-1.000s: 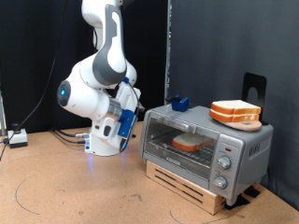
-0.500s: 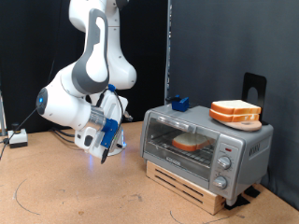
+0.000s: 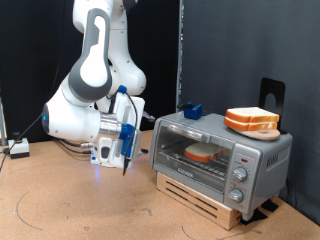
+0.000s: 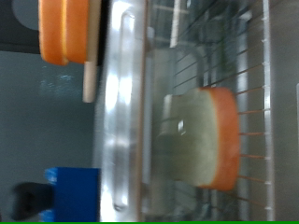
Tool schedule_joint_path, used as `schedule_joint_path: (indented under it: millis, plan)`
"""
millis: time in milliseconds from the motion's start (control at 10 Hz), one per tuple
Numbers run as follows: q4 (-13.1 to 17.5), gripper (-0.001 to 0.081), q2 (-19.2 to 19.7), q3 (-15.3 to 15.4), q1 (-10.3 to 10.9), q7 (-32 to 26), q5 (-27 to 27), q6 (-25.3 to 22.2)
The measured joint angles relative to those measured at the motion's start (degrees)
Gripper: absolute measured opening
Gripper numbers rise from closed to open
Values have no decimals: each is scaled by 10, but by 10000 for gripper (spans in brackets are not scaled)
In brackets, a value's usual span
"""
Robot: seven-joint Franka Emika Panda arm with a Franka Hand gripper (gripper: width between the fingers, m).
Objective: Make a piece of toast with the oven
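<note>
The silver oven stands on a wooden base at the exterior view's right, its glass door shut. One piece of toast lies on the wire rack inside, seen through the glass. Two alike slices are stacked on the oven's top. My gripper hangs left of the oven, a little apart from its door, holding nothing that I can see. The wrist view faces the door: the grey bar handle, the toast behind the glass, and the stacked slices. The fingers do not show there.
A small blue block sits on the oven's top at its far left corner; it also shows in the wrist view. A black stand rises behind the oven. Cables and a box lie at the far left of the brown table.
The arm swung left, away from the oven's side, then came back a little to the right. The oven door and the slices have not moved.
</note>
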State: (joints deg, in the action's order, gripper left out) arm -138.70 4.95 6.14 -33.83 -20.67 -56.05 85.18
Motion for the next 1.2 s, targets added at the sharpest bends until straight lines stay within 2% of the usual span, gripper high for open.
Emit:
schedule_joint_path:
  millis: [100,300,400,500,700,800,900,1000,1100,1200]
  plan:
    - [25,809,20,9,5,27,8,-4]
    - [51,809,40,21,19,40,7,41]
    - [50,809,40,21,18,40,7,37]
    - [58,809,45,20,14,33,2,-4]
    - [110,809,81,24,10,-18,-8,-56]
    - [138,809,104,32,12,-36,-6,-64]
    - [164,809,123,39,17,-39,3,-64]
    - [183,809,138,44,26,-35,5,-44]
    - [194,809,147,44,35,-33,7,-30]
    - [194,809,147,44,34,-33,6,-33]
